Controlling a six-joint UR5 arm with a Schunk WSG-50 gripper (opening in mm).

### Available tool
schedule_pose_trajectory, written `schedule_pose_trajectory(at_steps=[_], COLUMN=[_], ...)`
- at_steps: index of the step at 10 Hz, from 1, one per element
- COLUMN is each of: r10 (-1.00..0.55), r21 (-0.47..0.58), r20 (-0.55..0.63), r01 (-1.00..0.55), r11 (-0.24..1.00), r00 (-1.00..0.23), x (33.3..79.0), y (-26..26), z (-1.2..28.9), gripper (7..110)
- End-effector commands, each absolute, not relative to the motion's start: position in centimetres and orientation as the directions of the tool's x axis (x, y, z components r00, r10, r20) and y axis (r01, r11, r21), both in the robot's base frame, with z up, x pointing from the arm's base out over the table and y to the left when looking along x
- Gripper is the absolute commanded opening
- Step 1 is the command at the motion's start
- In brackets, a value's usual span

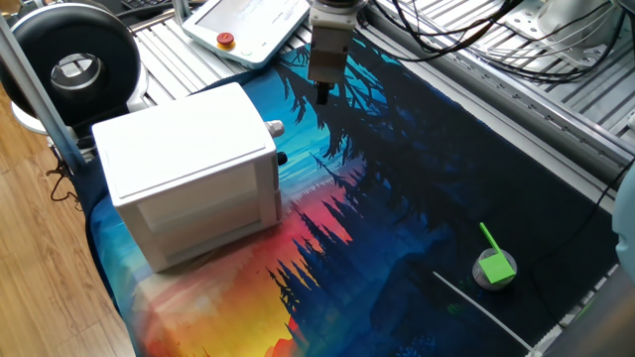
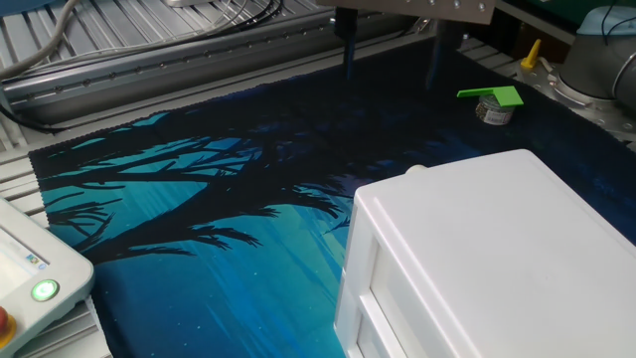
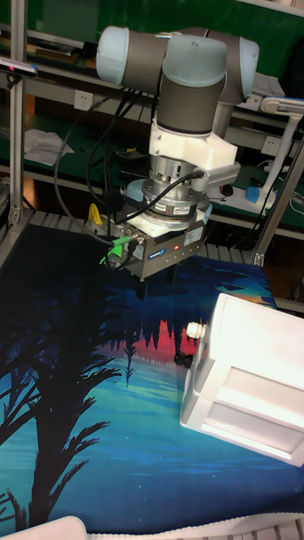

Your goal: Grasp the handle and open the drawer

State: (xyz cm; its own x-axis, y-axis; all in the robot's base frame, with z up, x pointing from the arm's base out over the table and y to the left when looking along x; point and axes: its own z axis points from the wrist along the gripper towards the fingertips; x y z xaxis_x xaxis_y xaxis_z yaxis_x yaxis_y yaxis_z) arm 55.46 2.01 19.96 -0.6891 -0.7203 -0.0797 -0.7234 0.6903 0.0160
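A white box cabinet [image 1: 189, 174] stands on the printed mat at the left. The handle [image 1: 275, 128] is a small silvery knob sticking out of the drawer front, with a black knob [image 1: 282, 158] below it. The drawer [image 3: 203, 344] sits flush in the cabinet [image 3: 253, 380], its front seen nearly edge-on. My gripper [image 1: 320, 94] hangs above the mat, up and to the right of the handle and apart from it. In the tall fixed view my gripper [image 3: 156, 287] is left of and above the handle [image 3: 196, 330]. Its two fingers stand apart with nothing between them, so my gripper [image 2: 391, 62] is open.
A green piece on a grey puck [image 1: 494, 266] lies at the mat's far right, with a thin white rod [image 1: 481, 307] beside it. A teach pendant [image 1: 248, 25] and a black round device [image 1: 74, 64] sit behind the cabinet. Metal rails border the mat.
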Motion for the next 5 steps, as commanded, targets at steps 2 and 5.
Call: schedule_pose_trajectory(at_steps=[2,5], r10=[-0.749,-0.774], r21=[-0.006,-0.029], r20=[-0.092,-0.087], r01=[-0.751,-0.775], r11=[0.660,0.631], r00=[-0.657,-0.627], x=[56.00,56.30], y=[1.87,1.48], z=[20.11,20.11], gripper=[7,7])
